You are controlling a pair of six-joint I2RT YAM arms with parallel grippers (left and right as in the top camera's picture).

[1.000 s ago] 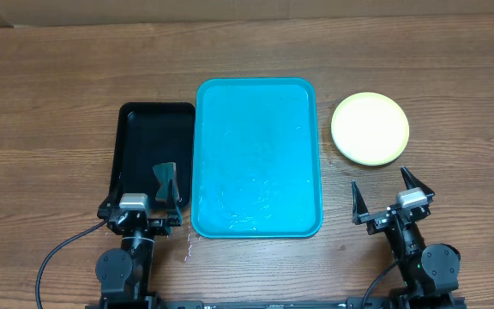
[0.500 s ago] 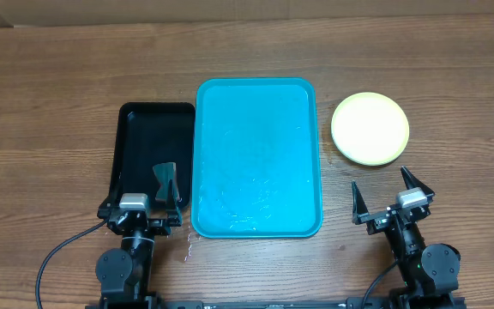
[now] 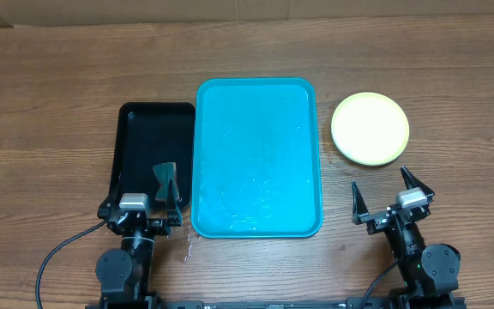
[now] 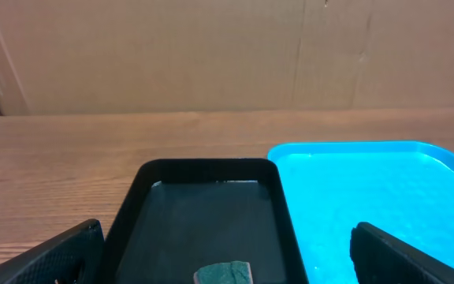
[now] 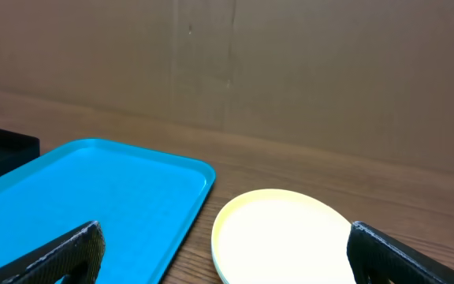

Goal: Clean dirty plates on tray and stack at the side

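The turquoise tray [image 3: 258, 154] lies in the middle of the table with no plates on it; its surface looks wet. It also shows in the left wrist view [image 4: 369, 189] and the right wrist view [image 5: 77, 197]. A pale yellow-green plate [image 3: 370, 129] lies on the table right of the tray, also in the right wrist view [image 5: 286, 237]. I cannot tell if other plates lie under it. No light blue plate shows. My left gripper [image 3: 142, 199] [image 4: 225, 237] is open and empty. My right gripper [image 3: 386, 190] [image 5: 225, 237] is open and empty, just in front of the plate.
A black tray [image 3: 153, 112] [image 4: 203, 167] lies against the turquoise tray's left side. A grey-green sponge [image 3: 166, 180] [image 4: 224, 273] stands in it near my left gripper. A cardboard wall [image 4: 211, 55] runs along the table's far edge.
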